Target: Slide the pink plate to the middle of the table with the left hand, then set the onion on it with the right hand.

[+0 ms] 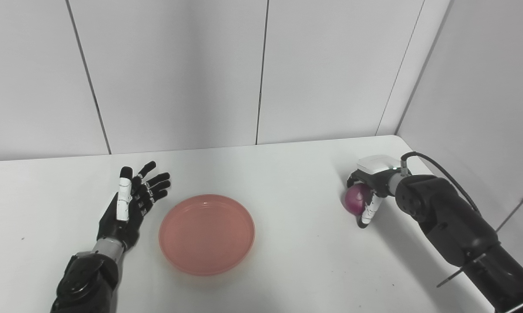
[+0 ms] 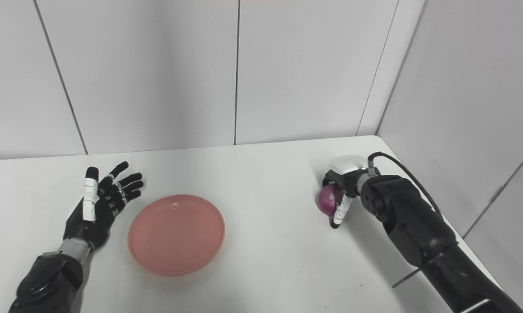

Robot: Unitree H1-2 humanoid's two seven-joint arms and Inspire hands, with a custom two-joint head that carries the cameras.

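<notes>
A round pink plate [image 1: 207, 233] lies flat on the white table [image 1: 287, 174], a little left of its middle, with nothing on it. My left hand [image 1: 131, 204] rests just left of the plate, open, fingers spread and pointing away, not touching the rim. Far to the right, a purple onion [image 1: 356, 198] sits on the table near the right edge. My right hand [image 1: 370, 191] comes down over the onion from above and the right, fingers curled around it, thumb down its near side. The onion still appears to rest on the table.
White panelled walls stand behind the table and along its right side, close to the right arm. The table's right edge [image 2: 418, 182] runs just beyond the onion. A black cable [image 1: 444, 171] loops off the right wrist.
</notes>
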